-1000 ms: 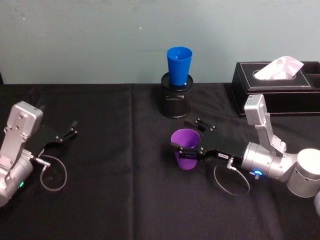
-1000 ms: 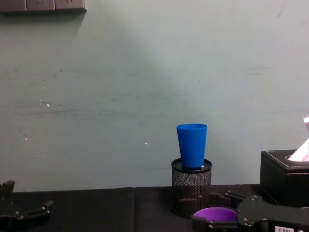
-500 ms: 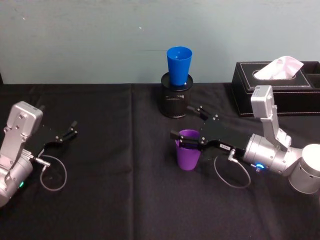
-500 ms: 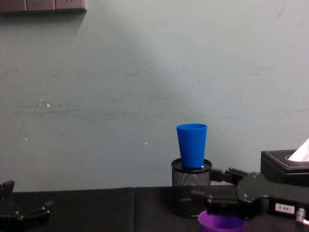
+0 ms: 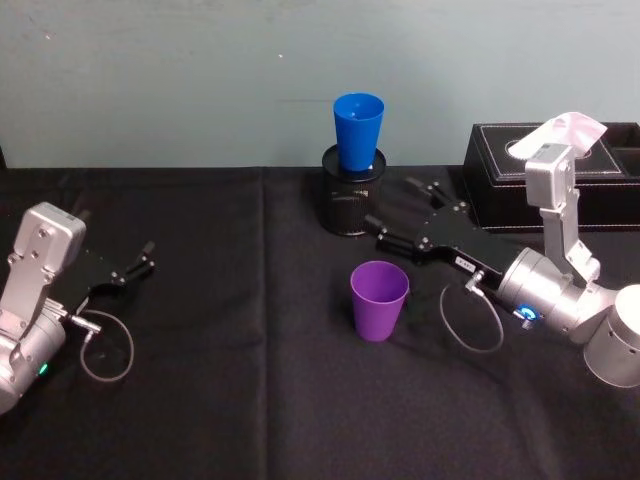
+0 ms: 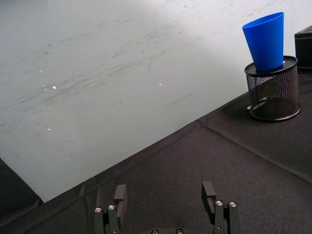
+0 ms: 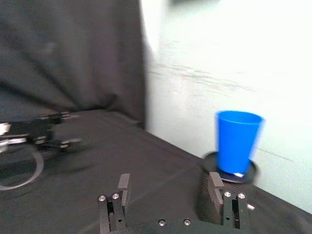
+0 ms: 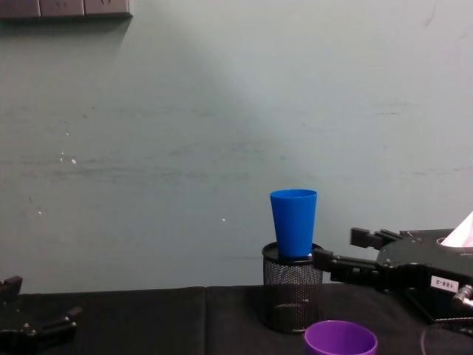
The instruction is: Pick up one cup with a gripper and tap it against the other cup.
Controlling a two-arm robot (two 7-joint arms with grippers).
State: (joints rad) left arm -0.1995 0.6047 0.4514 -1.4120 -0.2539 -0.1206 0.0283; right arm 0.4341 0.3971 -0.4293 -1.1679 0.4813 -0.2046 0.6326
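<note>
The purple cup [image 5: 379,300] stands upright on the black tablecloth [image 5: 230,400], mouth up, its long axis vertical, free of any grip. The right gripper [image 5: 401,216] hangs just beyond and to the right of it, fingers spread and holding nothing, between that cup and the blue cup [image 5: 358,131], which sits upright on top of the black wire-mesh pen holder [image 5: 353,205] farther back. The right arm is clearly the nearer one; the left gripper [image 5: 138,262] rests open and empty, well apart at the table's left. Count: two cups, one pen holder, one tissue box [image 5: 500,160], two grippers.
</note>
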